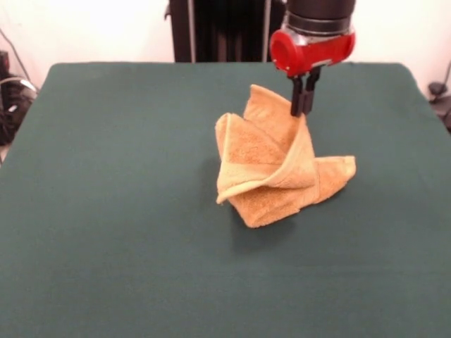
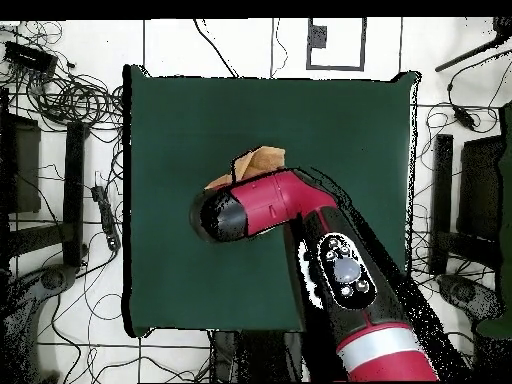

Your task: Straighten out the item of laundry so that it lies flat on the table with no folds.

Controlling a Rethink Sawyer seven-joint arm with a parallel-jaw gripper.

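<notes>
The orange-tan towel [image 1: 278,162] is lifted at one corner, with folded layers hanging down and its lower part resting on the green table [image 1: 106,211]. My gripper [image 1: 304,109] comes down from above and is shut on the towel's raised corner. In the overhead view, the arm covers most of the towel [image 2: 260,160]; only a small part shows beyond the wrist. The gripper itself is hidden under the arm there.
The red and black arm [image 2: 300,215] reaches from the bottom right over the table's middle [image 2: 180,120]. Cables and stands [image 2: 70,100] lie on the floor around the table. The black pedestal [image 1: 218,28] stands behind the far edge.
</notes>
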